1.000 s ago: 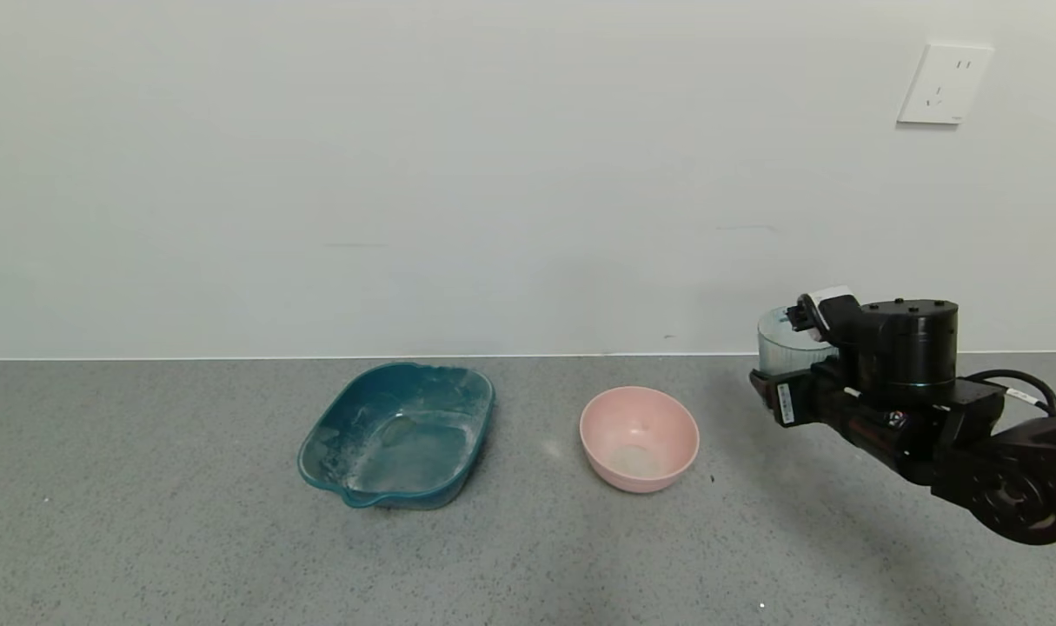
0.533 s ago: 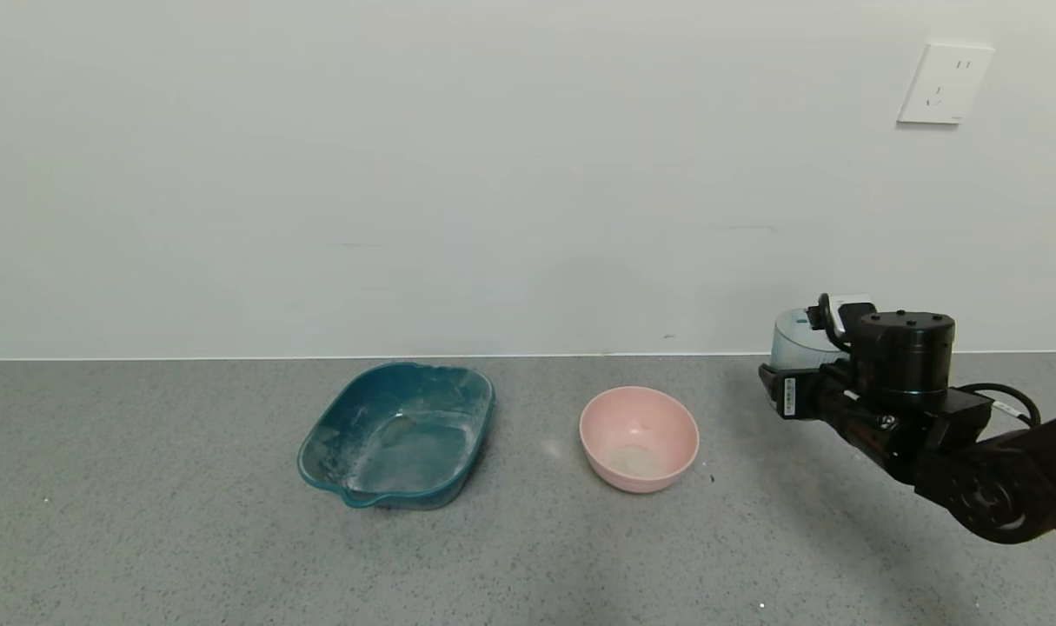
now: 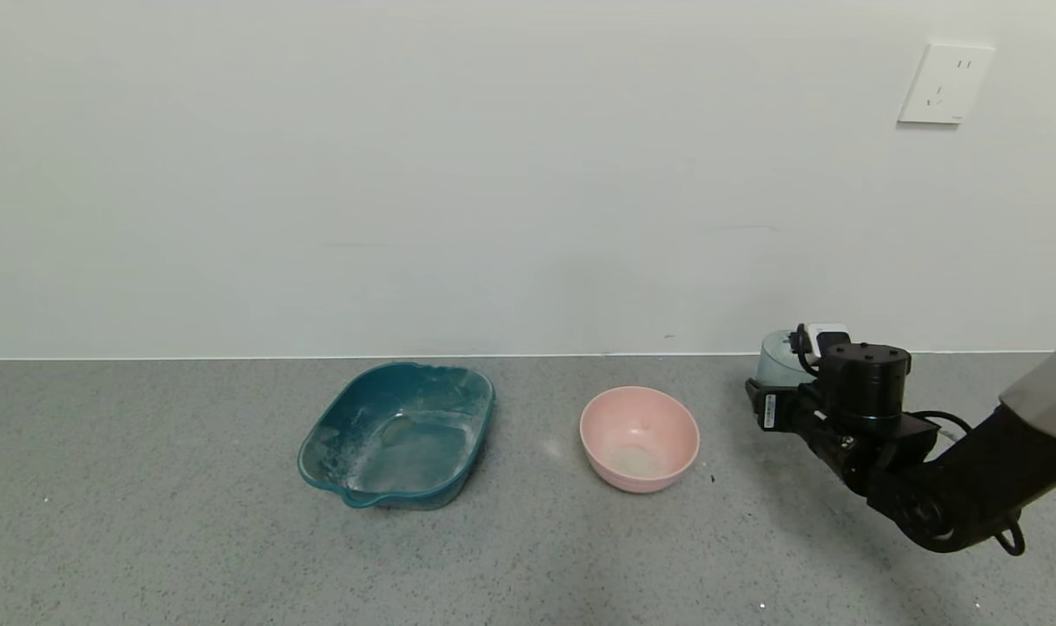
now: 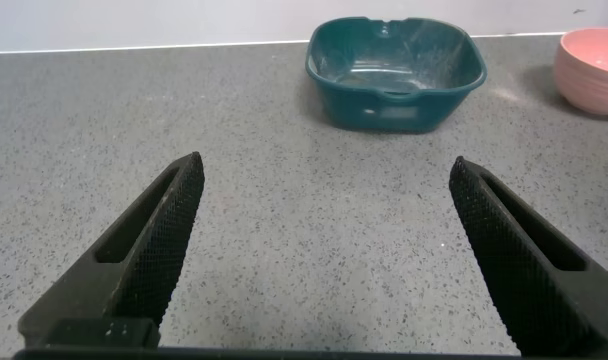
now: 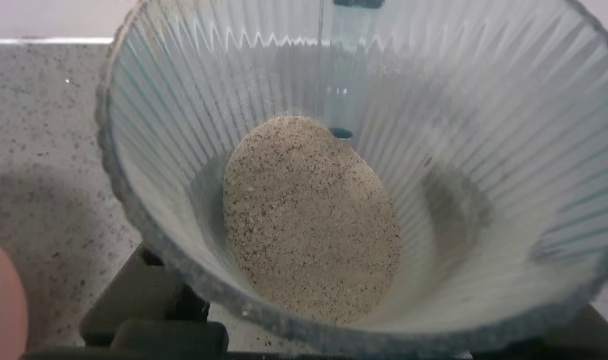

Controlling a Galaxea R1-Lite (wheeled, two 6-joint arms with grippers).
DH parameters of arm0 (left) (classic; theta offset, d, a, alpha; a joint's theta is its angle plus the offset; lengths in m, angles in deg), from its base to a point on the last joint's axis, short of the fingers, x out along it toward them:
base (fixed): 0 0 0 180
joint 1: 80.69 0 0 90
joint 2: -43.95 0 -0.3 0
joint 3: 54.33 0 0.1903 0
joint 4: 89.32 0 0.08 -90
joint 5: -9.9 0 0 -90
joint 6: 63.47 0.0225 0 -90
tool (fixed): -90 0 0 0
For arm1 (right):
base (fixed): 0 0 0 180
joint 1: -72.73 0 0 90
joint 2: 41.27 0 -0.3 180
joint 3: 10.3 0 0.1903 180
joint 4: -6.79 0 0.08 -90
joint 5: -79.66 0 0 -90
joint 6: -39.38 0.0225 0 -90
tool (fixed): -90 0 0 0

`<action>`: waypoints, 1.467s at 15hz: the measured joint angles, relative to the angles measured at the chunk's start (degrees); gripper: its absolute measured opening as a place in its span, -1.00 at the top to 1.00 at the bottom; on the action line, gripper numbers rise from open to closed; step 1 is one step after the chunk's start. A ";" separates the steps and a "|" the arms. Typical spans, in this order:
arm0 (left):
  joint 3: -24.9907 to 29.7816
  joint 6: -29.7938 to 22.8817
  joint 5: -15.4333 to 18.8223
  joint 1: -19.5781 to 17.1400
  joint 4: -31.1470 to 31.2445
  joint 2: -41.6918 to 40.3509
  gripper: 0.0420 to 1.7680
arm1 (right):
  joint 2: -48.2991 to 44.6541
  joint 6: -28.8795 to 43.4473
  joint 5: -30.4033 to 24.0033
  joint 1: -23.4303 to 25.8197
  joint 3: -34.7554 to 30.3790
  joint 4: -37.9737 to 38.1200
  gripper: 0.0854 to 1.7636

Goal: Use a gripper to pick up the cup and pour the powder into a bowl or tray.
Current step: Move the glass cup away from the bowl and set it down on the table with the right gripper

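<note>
My right gripper is shut on the ribbed pale blue-green cup, held upright and low over the table near the back wall, to the right of the pink bowl. In the right wrist view the cup fills the picture; its walls carry a thin whitish film and its bottom shows a speckled beige oval. A faint whitish dusting of powder lies in the bowl's bottom. My left gripper is open and empty above bare table, out of the head view.
A teal squarish tray dusted with white powder stands left of the bowl; it shows in the left wrist view with the bowl beside it. A wall with a socket runs behind the table.
My right arm has lowered the cup toward the table and drawn it slightly left, still upright. The bowl and tray have not moved.
</note>
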 joint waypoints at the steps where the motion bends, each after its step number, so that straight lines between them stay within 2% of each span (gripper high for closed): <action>1: 0.00 -0.02 0.00 0.00 0.00 0.00 -1.00 | 1.29 0.27 -0.07 0.00 0.16 -0.77 -0.50; 5: 0.00 -0.02 0.00 0.05 -0.01 0.00 -1.00 | 6.01 0.41 -1.62 0.20 0.46 -5.23 -0.50; 17: 0.00 0.00 0.00 0.02 0.00 0.00 -1.00 | 9.16 0.41 -1.97 1.13 1.00 -5.46 -0.51; 19: 0.00 0.00 0.00 0.02 0.00 0.00 -1.00 | 9.24 0.39 -2.01 1.13 0.88 -5.32 -0.64; 22: 0.00 0.00 0.00 0.02 0.00 0.00 -1.00 | 9.26 0.30 -2.06 1.08 0.69 -5.10 -0.73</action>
